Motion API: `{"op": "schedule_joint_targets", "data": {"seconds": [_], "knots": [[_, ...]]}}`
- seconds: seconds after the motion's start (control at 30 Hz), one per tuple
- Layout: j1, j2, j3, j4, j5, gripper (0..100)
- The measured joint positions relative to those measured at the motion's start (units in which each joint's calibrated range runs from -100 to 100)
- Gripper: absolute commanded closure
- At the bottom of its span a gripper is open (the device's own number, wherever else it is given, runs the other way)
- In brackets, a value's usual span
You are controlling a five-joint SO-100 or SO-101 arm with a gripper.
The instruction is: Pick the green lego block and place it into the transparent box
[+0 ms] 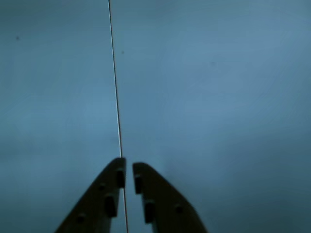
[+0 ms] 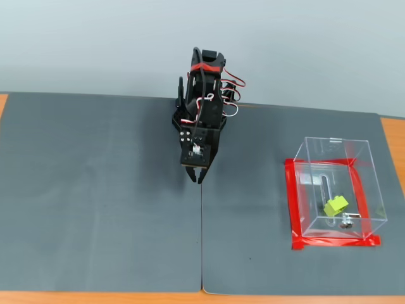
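Note:
In the fixed view the green lego block (image 2: 336, 205) lies inside the transparent box (image 2: 314, 175), on its floor near the front right. The box stands at the right of the mat, edged by red tape (image 2: 290, 201). My gripper (image 2: 195, 178) hangs over the mat's middle seam, far left of the box, folded back near the arm's base. Its fingers are together with nothing between them. In the wrist view the gripper (image 1: 129, 166) shows its two dark fingers almost touching over bare mat; neither block nor box appears there.
A dark grey mat (image 2: 95, 202) in two pieces covers the table, with a seam (image 2: 202, 240) down the middle. Orange table edge (image 2: 392, 145) shows at the right and along the front. A small metal fitting (image 2: 345, 223) sits in the box beside the block.

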Motion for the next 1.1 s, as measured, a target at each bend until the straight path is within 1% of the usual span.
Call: {"op": "schedule_joint_targets", "data": {"seconds": [0.2, 0.6, 0.7, 0.83, 0.97, 1.1], "knots": [[-1.77, -0.08, 4.58, -2.25, 0.0, 98], [-2.95, -0.17, 4.58, -2.08, 0.0, 98], [-2.95, -0.25, 4.58, 1.91, 0.0, 98], [-2.95, -0.34, 4.22, 10.06, 0.0, 98], [-3.1, -0.34, 4.22, 11.45, -0.05, 98], [-5.53, -0.42, 4.13, 11.54, -0.1, 98]]}}
